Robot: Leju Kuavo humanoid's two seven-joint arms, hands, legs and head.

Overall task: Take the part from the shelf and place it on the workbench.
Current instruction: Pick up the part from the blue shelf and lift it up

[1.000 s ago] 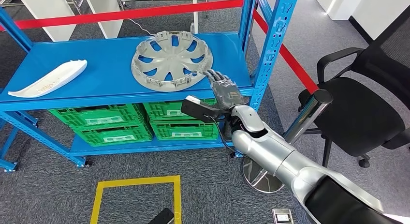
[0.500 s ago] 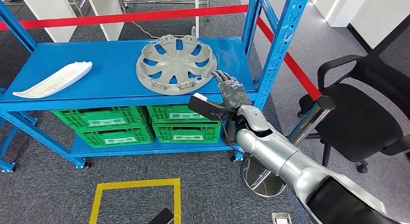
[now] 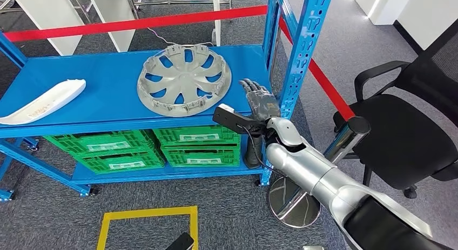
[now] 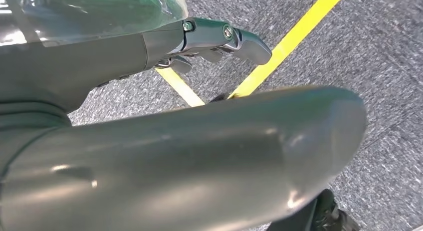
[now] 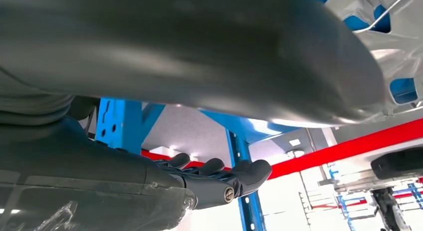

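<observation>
A grey hubcap (image 3: 184, 80) lies flat on the blue shelf (image 3: 108, 107), toward its right half. A white curved part (image 3: 40, 101) rests at the shelf's left end. My right hand (image 3: 261, 101) hovers over the shelf's front right corner, just right of the hubcap's rim and a small gap away from it, fingers stretched out and holding nothing. In the right wrist view its dark fingers (image 5: 219, 178) are extended, with the hubcap (image 5: 394, 46) beyond the thumb. My left hand (image 4: 214, 39) hangs over the carpet, empty.
Green crates (image 3: 156, 144) fill the lower shelf. A blue upright post (image 3: 300, 50) stands right beside my right hand. Red barrier tape (image 3: 135, 22) runs behind the shelf. A black office chair (image 3: 405, 126) and a chrome stand (image 3: 294, 201) are at the right. Yellow floor tape (image 3: 146, 215) marks a square.
The whole picture has shifted, so the camera moved. My right hand's fingertips were at the hubcap's rim a second ago; a small gap separates them now.
</observation>
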